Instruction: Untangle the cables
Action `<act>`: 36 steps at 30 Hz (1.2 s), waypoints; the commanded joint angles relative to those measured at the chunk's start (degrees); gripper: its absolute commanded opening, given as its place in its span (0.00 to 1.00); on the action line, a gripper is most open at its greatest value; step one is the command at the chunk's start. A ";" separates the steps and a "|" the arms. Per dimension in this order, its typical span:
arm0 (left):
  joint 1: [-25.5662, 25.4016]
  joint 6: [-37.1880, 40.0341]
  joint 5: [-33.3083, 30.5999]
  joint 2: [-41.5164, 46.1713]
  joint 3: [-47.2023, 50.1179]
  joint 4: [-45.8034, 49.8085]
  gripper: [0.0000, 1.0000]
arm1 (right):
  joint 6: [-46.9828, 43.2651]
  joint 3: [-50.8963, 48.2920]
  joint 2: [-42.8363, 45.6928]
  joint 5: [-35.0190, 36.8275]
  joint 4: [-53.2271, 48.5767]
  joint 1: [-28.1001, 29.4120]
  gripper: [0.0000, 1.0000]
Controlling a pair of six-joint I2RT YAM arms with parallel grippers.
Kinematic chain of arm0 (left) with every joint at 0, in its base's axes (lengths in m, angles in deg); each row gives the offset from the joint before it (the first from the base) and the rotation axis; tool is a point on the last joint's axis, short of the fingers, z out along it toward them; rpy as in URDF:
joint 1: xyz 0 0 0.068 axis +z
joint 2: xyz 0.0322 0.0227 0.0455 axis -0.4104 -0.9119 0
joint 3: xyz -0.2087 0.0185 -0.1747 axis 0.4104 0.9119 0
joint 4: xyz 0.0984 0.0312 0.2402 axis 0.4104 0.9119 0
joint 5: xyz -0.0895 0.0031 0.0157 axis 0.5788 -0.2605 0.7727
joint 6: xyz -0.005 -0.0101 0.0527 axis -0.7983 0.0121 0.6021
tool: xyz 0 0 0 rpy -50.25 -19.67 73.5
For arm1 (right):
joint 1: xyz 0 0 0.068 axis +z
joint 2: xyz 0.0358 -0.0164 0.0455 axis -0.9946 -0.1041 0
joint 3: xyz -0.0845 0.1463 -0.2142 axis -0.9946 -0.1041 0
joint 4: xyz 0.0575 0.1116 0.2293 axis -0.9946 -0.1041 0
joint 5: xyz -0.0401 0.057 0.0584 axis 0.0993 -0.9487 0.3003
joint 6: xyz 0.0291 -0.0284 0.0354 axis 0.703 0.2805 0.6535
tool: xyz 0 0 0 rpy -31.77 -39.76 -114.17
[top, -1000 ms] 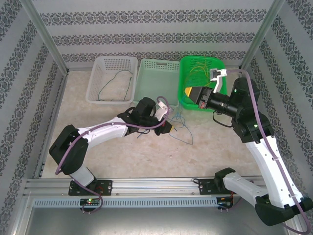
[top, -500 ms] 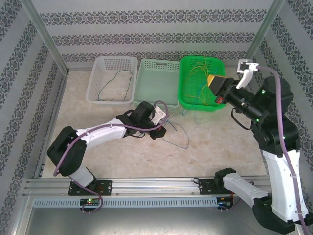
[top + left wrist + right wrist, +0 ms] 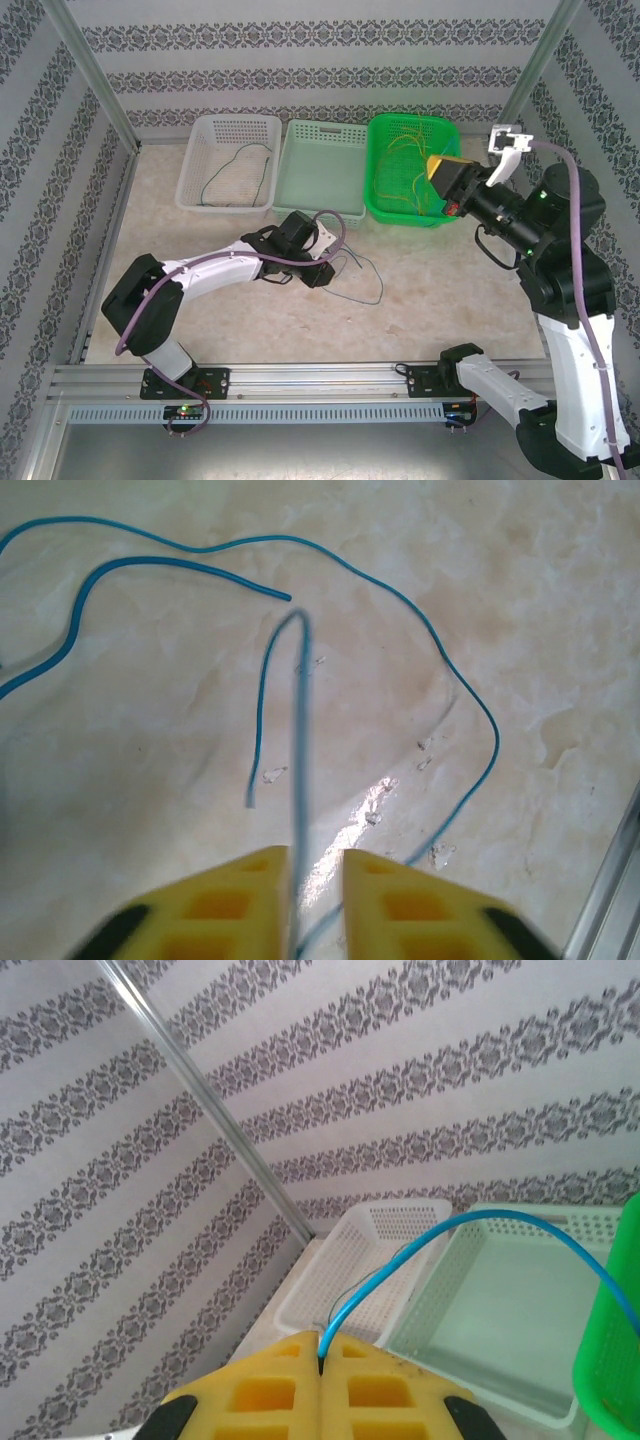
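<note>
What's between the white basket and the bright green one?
A pale mint basket, in the top external view, flanked by the white basket and the green basket. The right gripper holds a blue cable over the green one.

- White-shelled, black-jointed left arm [image 3: 205, 268], rooted at 7 o'clock in the overhead view; a thick purple cable [image 3: 118, 340] runs along it.
- Matching white-and-black right arm [image 3: 570, 350], rooted at 5 o'clock, with its own thick purple lead [image 3: 577, 300] and a small green light [image 3: 541, 196] on a black joint.
- Left gripper [image 3: 315, 858]: blocky yellow plastic fingers [image 3: 240, 900] with rectangular hollows, and black patches at 7 and 5 o'clock.
- Right gripper [image 3: 320, 1345]: the same yellow, hollowed fingers; a white bracket [image 3: 505, 140] is mounted at its wrist, at 2 o'clock overhead.
</note>
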 commanded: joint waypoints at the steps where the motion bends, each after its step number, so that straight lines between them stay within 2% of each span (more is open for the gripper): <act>1: -0.09 0.59 -2.17 0.80 -2.26 2.09 0.56 | 1.60 -3.07 -0.05 -2.77 2.27 -0.51 0.00; 2: -0.08 0.71 -2.84 1.23 -2.26 2.30 0.59 | 1.68 -3.72 0.00 -2.65 2.47 -0.51 0.00; 3: -0.15 0.97 -3.30 1.62 -2.15 2.52 0.67 | 2.02 -4.40 0.06 -2.66 2.89 -0.52 0.00; 4: -0.08 1.42 -3.76 2.05 -1.93 2.85 0.91 | 2.33 -5.06 -0.06 -3.01 3.39 -0.53 0.00; 5: -0.08 1.54 -4.33 2.47 -1.83 3.16 1.00 | 2.59 -5.33 -0.17 -3.42 3.71 -0.53 0.00; 11: -0.08 0.90 -7.26 7.68 0.50 1.72 1.00 | 3.82 -6.46 -1.72 -4.89 5.60 -0.35 0.00; 16: -0.11 -1.04 -9.00 15.40 3.57 -8.06 1.00 | 5.73 -8.57 -2.40 -5.97 8.65 0.12 0.00; 18: -0.08 -4.10 -9.39 17.21 4.56 -13.54 1.00 | 6.15 -9.63 -2.68 -5.83 9.92 0.77 0.00; 20: -0.01 -9.17 -7.37 17.68 5.41 -19.68 1.00 | 6.71 -10.81 -2.80 -5.44 11.66 1.54 0.00; 22: 0.01 -13.61 -2.33 16.56 5.70 -25.73 1.00 | 7.52 -12.00 -3.01 -5.08 13.60 2.32 0.00; 24: 0.01 -16.85 0.53 14.70 4.51 -27.68 1.00 | 8.61 -12.93 -3.36 -4.91 15.46 2.93 0.00; 27: 0.09 -19.17 0.94 13.55 4.13 -30.40 1.00 | 9.92 -13.80 -4.04 -4.84 17.39 3.72 0.00; 31: 0.14 -16.62 0.45 15.77 4.99 -34.18 1.00 | 10.33 -13.80 -4.66 -4.82 17.54 4.30 0.00; 36: 0.26 -9.83 -0.07 17.93 1.07 -30.06 1.00 | 10.82 -14.15 -5.23 -5.18 17.42 4.81 0.00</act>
